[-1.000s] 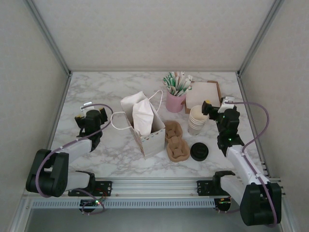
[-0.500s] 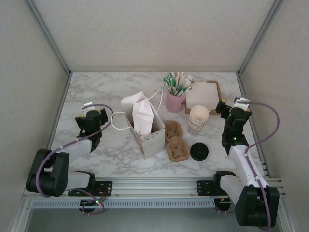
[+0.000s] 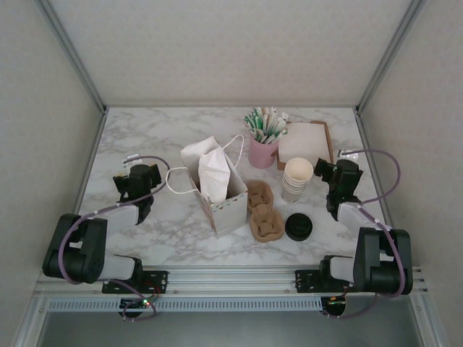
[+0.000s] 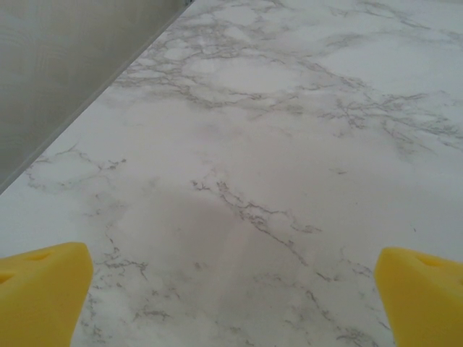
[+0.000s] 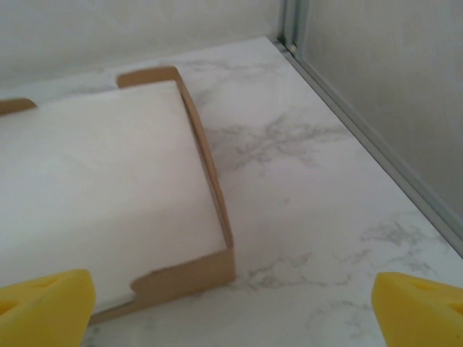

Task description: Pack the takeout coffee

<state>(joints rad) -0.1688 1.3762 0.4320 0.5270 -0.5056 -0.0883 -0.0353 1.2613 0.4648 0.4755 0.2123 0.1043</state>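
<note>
The takeout coffee is out of view. A stack of lidless cream cups (image 3: 297, 177) stands right of centre, and flat black lids (image 3: 298, 227) lie in front of it. My right gripper (image 3: 330, 170) sits low just right of the cup stack, open, with nothing between its yellow fingertips (image 5: 45, 305). In the right wrist view the right gripper (image 5: 231, 311) faces the corner of a brown tray of white napkins (image 5: 189, 278). My left gripper (image 3: 134, 175) rests low at the left, open and empty. The left wrist view has the left gripper (image 4: 231, 300) over bare marble.
An open white paper bag (image 3: 217, 189) with string handles stands at the centre. A brown pulp cup carrier (image 3: 264, 214) lies to its right. A pink cup of straws (image 3: 262, 150) and the napkin tray (image 3: 327, 134) stand behind. Frame posts line both sides.
My right arm has drawn back and folded down; its gripper swung right from the cup stack, then settled lower beside it. The left arm has sunk slightly. Both grippers stay open.
</note>
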